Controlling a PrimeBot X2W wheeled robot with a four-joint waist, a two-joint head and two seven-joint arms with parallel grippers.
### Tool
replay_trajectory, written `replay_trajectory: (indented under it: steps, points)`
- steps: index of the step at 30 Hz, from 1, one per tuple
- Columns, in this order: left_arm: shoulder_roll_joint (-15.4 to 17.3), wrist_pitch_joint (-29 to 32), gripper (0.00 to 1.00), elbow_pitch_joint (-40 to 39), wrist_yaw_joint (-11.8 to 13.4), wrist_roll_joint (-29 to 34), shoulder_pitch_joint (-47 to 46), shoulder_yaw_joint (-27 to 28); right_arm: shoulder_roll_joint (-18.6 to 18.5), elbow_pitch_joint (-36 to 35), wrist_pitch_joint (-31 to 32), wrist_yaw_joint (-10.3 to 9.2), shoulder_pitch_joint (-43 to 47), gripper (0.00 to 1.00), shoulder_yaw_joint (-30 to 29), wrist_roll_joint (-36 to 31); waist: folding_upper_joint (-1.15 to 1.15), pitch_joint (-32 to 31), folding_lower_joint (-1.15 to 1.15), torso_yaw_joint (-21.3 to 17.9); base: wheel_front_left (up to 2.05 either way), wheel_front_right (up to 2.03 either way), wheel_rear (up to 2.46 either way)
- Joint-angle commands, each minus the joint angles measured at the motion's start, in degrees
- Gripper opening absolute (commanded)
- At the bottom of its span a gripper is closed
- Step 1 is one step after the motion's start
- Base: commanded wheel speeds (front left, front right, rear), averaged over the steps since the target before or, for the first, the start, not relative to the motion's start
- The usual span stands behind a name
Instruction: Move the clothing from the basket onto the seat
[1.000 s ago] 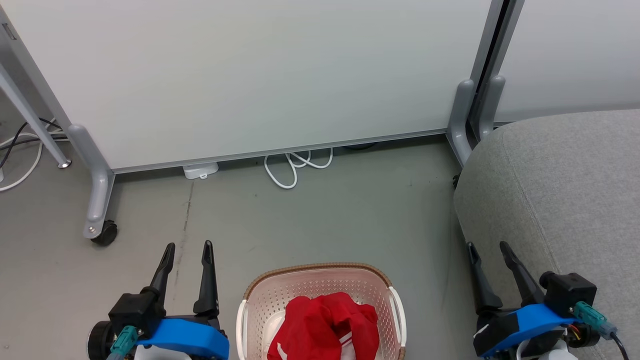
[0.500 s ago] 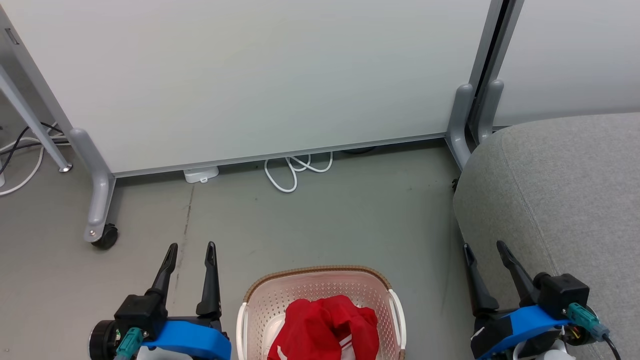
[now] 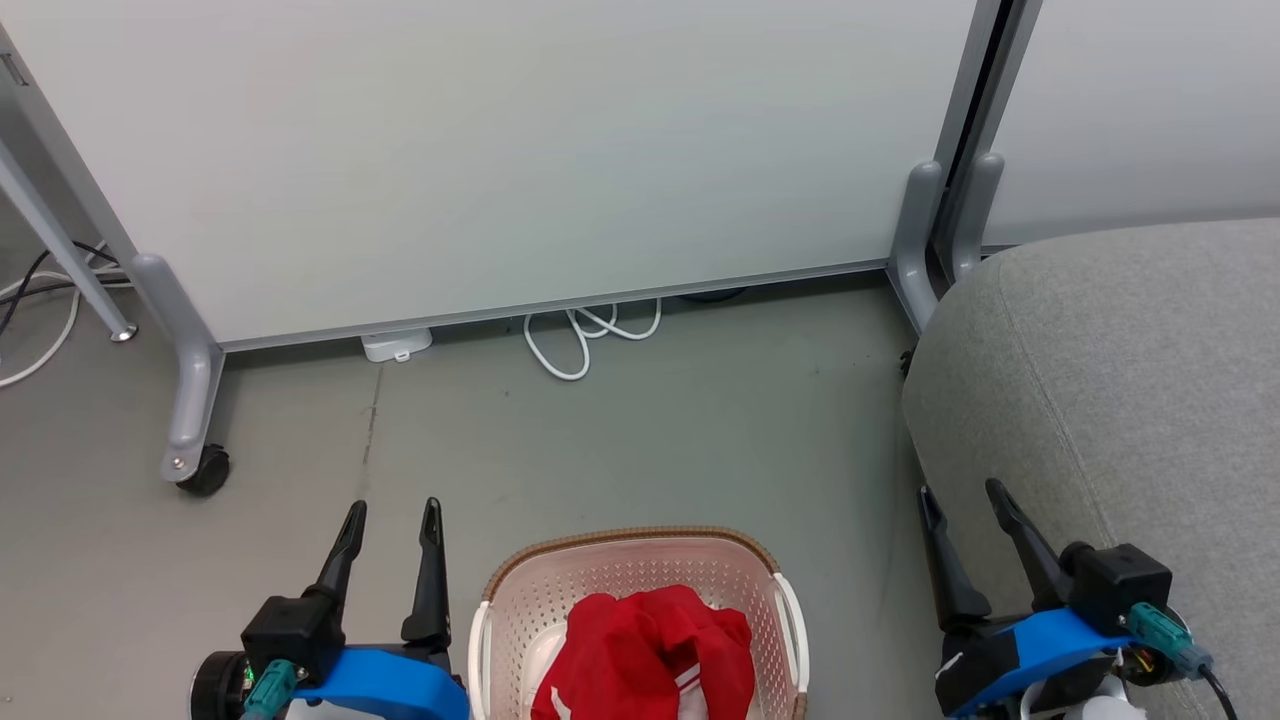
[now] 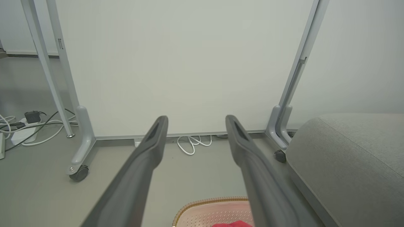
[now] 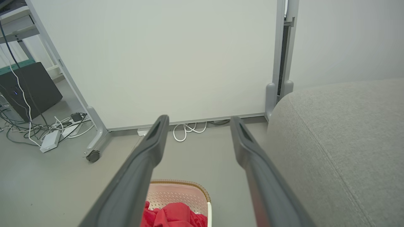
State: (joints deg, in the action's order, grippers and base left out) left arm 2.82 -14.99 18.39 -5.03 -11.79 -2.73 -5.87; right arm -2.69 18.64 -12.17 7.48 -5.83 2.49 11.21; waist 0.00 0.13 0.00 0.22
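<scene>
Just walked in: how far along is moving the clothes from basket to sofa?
Done: nothing; the clothing lies in the basket, none on the visible seat. In hand: nothing; left gripper and right gripper stand open either side of the basket. Left: every grab and transfer.

The floor [image 3: 640, 440] is flat and grey, with a thin dark line [image 3: 370, 430] on it. A big white board [image 3: 520, 150] stands on grey legs [image 3: 193, 390] with a small black wheel [image 3: 207, 470], and a second white board [image 3: 1140, 100] stands just beside it on the right. A looped white cord [image 3: 583, 330] and a small white box [image 3: 397, 344] lie on the floor by the big board's bottom edge, and more wires [image 5: 34, 129] lie near a black box [image 5: 31, 90].
</scene>
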Motion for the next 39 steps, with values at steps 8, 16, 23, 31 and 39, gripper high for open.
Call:
replay_trajectory:
  steps: [8,16,23,31,39]
  points:
    - [0.2,-0.3,1.00,4.4,-0.8,1.2,-4.3,-1.2,-0.3,-2.2,0.2,0.03,-4.4,1.00,2.3,0.8,0.00,7.1,0.00,-2.7,0.00,0.00,0.00]
    - [1.2,-0.3,1.00,10.4,-1.9,2.3,-10.6,-2.3,-0.3,-4.0,-0.3,0.03,-10.5,1.00,4.5,1.1,0.00,17.6,0.00,-6.8,0.00,0.00,0.00]
    - [3.0,-0.2,1.00,19.5,-2.4,3.1,-18.2,-5.5,-0.3,-4.0,-1.9,0.03,-15.9,1.00,6.2,2.8,0.00,26.8,0.00,-10.5,0.00,0.00,0.00]
    - [4.4,-0.2,1.00,30.3,-2.5,2.2,-25.3,-9.0,-0.3,-3.2,-3.0,0.03,-19.4,1.00,9.9,6.1,0.00,33.5,0.00,-14.1,0.00,0.00,0.00]
    - [5.4,-0.2,1.00,36.9,-2.5,1.2,-29.3,-9.4,-0.3,-5.1,-3.0,0.03,-21.6,1.00,11.9,8.5,0.00,38.1,0.00,-16.5,0.00,0.00,0.00]
